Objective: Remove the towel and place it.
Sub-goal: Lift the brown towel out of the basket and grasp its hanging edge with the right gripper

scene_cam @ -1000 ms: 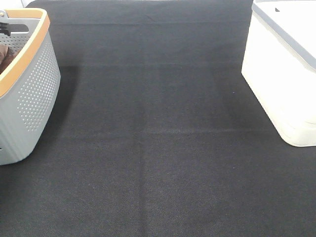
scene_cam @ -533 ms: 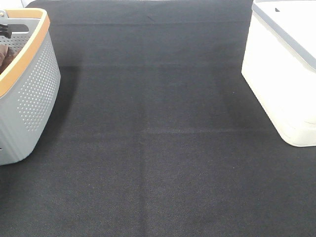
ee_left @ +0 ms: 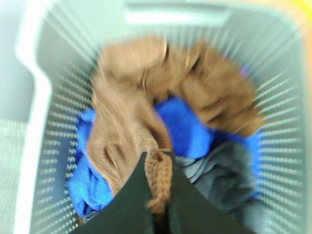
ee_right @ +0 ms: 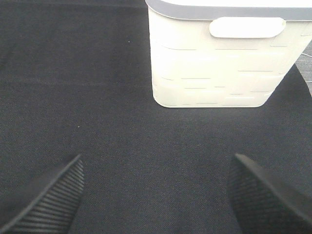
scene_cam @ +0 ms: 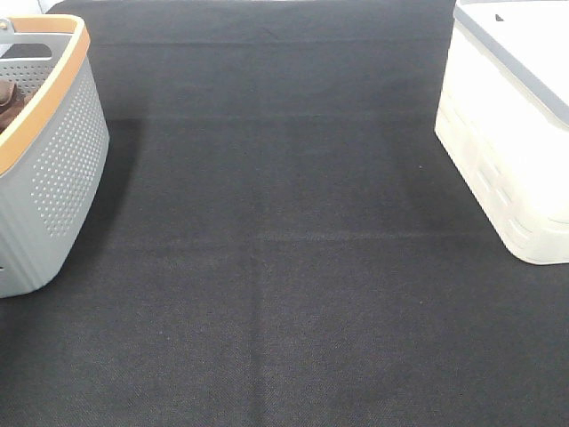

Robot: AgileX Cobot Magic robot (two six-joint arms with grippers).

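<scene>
In the left wrist view the reddish-brown towel (ee_left: 131, 112) lies bunched inside the grey basket (ee_left: 36, 97), on top of other cloths. My left gripper (ee_left: 158, 158) is shut on a fold of the towel, above the basket's inside; the view is blurred. In the exterior high view the grey basket (scene_cam: 62, 169) with its orange rim stands at the left edge, and only a dark brown scrap of fabric (scene_cam: 7, 100) shows over the rim. My right gripper (ee_right: 156, 195) is open and empty above the black mat. Neither gripper shows in the exterior high view.
A blue cloth (ee_left: 185, 126) and a grey cloth (ee_left: 219, 175) lie under the towel in the basket. A white bin (scene_cam: 507, 116) stands at the right; it also shows in the right wrist view (ee_right: 214, 63). A black mat (scene_cam: 284, 267) covers the table.
The black part of my left gripper that showed inside the basket at the exterior view's left edge has gone out of view. The brown scrap has shifted slightly. The right arm has not moved.
</scene>
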